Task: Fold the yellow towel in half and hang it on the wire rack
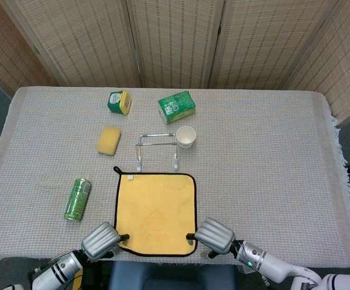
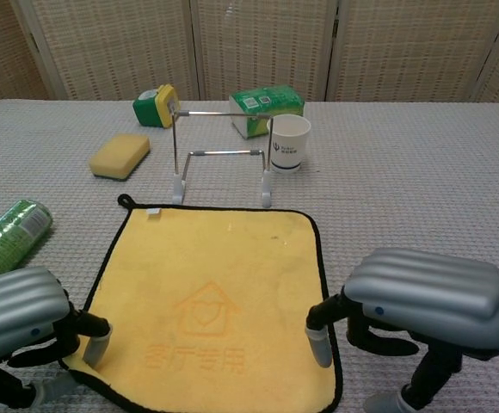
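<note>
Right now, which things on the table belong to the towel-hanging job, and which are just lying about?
Job: yellow towel, wire rack, left hand and right hand at the towel's near corners.

Lying about: sponge, paper cup, green can, green packet, green-and-yellow container.

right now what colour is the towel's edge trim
Black, running round the yellow towel; clearest in the chest view.

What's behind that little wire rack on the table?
Behind the wire rack stand a white paper cup, a green packet and a green-and-yellow container. The rack's thin bars hide almost nothing; the packet's lower corner is covered by the cup.
</note>
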You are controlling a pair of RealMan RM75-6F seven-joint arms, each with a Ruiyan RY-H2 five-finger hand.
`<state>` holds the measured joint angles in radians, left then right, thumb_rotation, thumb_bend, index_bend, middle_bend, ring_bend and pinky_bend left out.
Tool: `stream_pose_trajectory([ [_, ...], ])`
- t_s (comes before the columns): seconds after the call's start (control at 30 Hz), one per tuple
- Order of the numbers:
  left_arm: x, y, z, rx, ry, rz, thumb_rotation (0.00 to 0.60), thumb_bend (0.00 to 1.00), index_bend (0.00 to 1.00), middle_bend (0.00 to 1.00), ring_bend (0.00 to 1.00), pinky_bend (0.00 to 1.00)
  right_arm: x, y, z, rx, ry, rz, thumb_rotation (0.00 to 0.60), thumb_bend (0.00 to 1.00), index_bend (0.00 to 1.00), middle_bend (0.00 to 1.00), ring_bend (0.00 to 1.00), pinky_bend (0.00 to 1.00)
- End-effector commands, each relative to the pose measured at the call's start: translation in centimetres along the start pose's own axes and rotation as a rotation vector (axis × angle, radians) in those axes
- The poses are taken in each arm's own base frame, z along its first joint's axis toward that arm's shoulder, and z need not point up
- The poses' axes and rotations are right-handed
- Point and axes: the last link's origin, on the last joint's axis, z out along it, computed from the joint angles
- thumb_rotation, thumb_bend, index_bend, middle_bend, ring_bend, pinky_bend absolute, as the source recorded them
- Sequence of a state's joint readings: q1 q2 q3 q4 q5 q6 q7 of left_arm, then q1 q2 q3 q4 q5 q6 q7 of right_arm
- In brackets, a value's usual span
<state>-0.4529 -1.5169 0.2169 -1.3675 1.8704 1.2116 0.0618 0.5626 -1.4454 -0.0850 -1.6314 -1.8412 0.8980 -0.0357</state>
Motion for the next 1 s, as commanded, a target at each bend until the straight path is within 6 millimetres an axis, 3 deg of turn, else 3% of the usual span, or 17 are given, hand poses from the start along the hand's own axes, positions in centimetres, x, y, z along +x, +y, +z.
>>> stream_pose_trajectory([
  [0.03,0.0,0.0,-0.1,0.001,0.001,-0.001,0.6,0.5,0.6,0.97,0.94,0.96,-0.5,0.0,0.9,0.004,-0.013,-0.017,0.6,0.2,0.46,0.93,1.0,1.0],
  [0.53,-0.1,-0.1,-0.3,0.005,0.006,-0.006,0.6,0.5,0.6,0.97,0.94,0.96,-2.0,-0.4,2.9,0.02,-0.044,-0.05,0.6,0.23,0.47,0.93,1.0,1.0],
  [1.0,0.7,-0.8,-0.4,0.05,0.032,-0.113,0.6,0.5,0.6,0.97,0.94,0.96,-1.3,0.0,3.7,-0.019,0.02,-0.019,0.6,0.4,0.57,0.94,1.0,1.0],
])
